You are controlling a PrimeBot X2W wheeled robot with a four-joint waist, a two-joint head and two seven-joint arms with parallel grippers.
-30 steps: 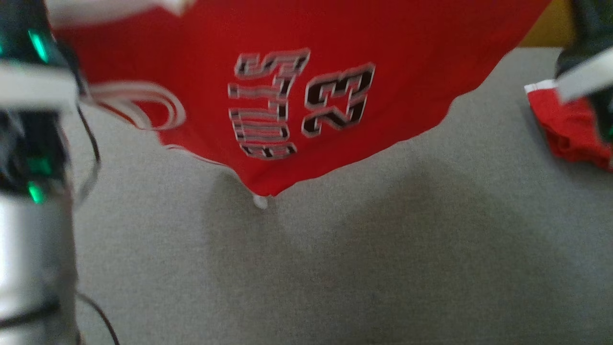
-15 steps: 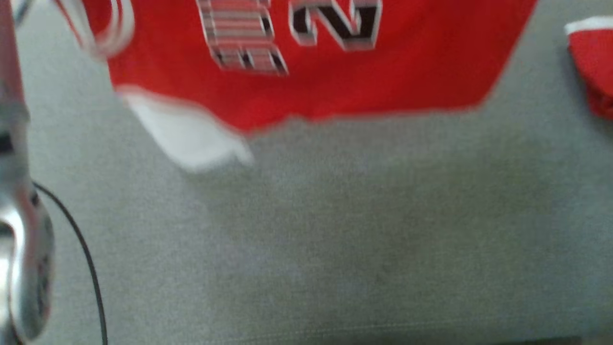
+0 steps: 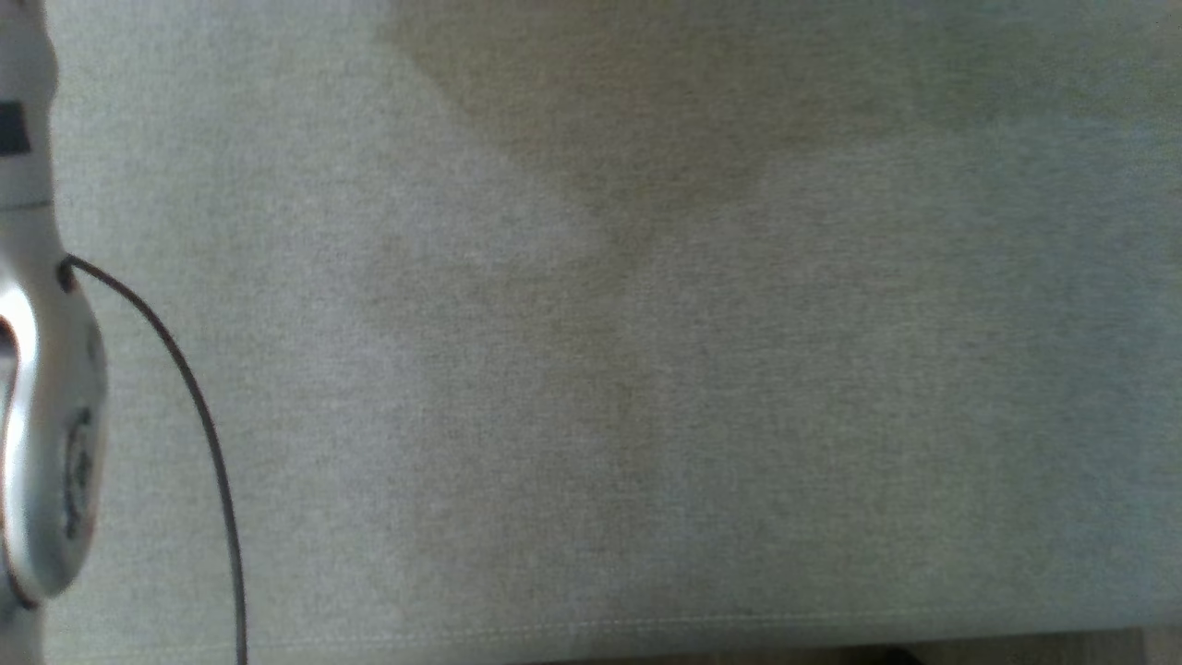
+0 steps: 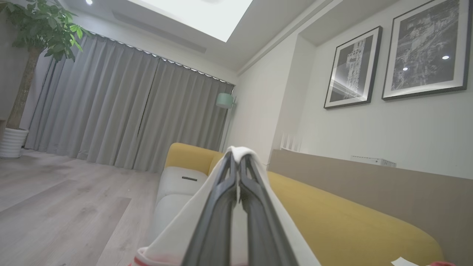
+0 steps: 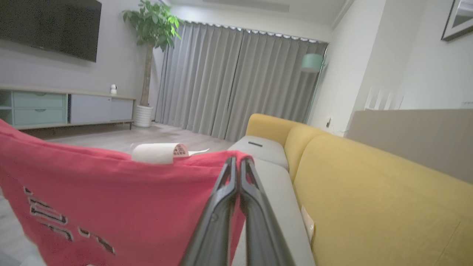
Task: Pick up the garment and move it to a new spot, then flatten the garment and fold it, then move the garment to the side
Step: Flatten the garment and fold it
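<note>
The garment (image 5: 111,195) is a red jersey with striped lettering, hanging stretched in the air in the right wrist view. My right gripper (image 5: 237,162) is shut on its red top edge. In the left wrist view my left gripper (image 4: 238,155) is shut on a white part of the garment (image 4: 173,240), which drapes down both sides of the fingers (image 4: 218,207). In the head view, the grey cushion (image 3: 646,369) lies below and my pale left forearm (image 3: 37,416) runs along the left edge.
A yellow sofa back (image 5: 369,192) runs beside the grey seat (image 5: 266,147). A thin black cable (image 3: 189,388) hangs off the forearm. Wood floor (image 4: 55,199), grey curtains (image 4: 122,111), a potted plant (image 5: 149,55) and a TV cabinet (image 5: 66,109) stand further off.
The red garment has risen up and out of the head view, leaving bare grey cushion there. The forearm at the left edge has moved up the picture from where it was half a second ago.
</note>
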